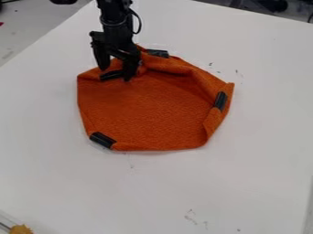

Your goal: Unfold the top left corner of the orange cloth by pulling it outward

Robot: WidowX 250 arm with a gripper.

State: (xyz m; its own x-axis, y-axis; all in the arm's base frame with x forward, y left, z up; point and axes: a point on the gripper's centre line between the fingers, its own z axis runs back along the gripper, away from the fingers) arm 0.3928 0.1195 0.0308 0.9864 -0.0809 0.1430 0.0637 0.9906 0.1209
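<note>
The black gripper (116, 73) hangs over the upper left part of an orange cloth (143, 112), its two fingers spread apart. A black strip (111, 75) on the cloth lies between and just under the fingertips; whether they touch it I cannot tell. The cloth's edges are folded inward, with a raised, rumpled fold along the top and right. More black strips sit on its edges: one at the top (158, 53), one at the right (220, 100) and one at the lower left (102, 140).
The cloth lies on a white table (165, 187) with small dark marks on it. A yellow-brown object (21, 229) is at the bottom left corner. Dark items stand beyond the table's far edge.
</note>
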